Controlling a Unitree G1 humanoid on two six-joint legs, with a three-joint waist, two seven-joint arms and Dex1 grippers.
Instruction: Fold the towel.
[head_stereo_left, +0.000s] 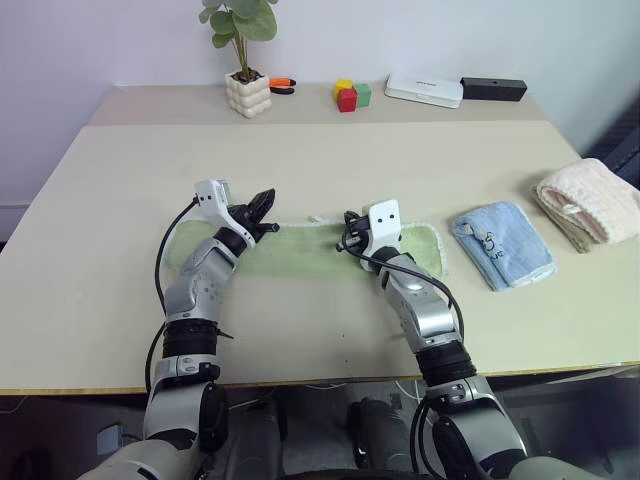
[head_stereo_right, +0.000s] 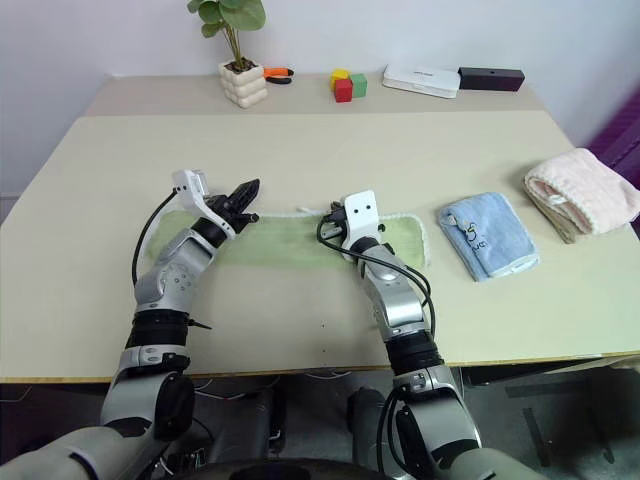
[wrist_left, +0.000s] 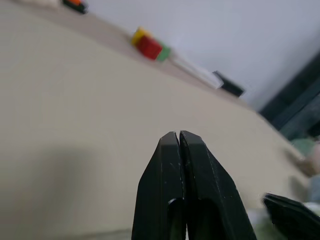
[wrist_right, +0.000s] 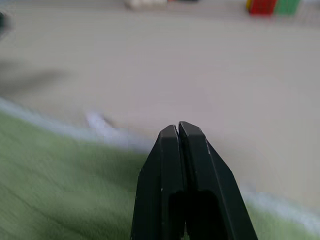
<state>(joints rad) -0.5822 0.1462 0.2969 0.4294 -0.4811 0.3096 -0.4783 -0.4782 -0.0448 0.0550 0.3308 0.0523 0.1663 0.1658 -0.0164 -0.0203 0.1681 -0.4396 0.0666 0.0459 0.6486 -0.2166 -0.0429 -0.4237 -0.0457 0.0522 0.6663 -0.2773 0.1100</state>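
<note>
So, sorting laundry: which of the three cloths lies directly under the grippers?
The light green towel, a long strip; the blue cloth and pink-cream towel lie apart, toward the robot's right.

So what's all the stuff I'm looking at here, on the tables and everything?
towel: one, light green with white edging, lying as a long strip on the near table, under both hands
folded cloth: one, light blue, right of the green towel
folded towel: one, pink-cream, at the table's right edge
potted plant: one, green leaves in a white bumpy pot, on the far table
blocks: a cluster of yellow, red and green, far table
flat box: one, white, far table
bar-shaped box: one, black, beside the white one
small tool: one, orange and black, beside the pot
left hand: black fingers shut, over the towel's left end
right hand: black fingers shut, over the towel
</note>
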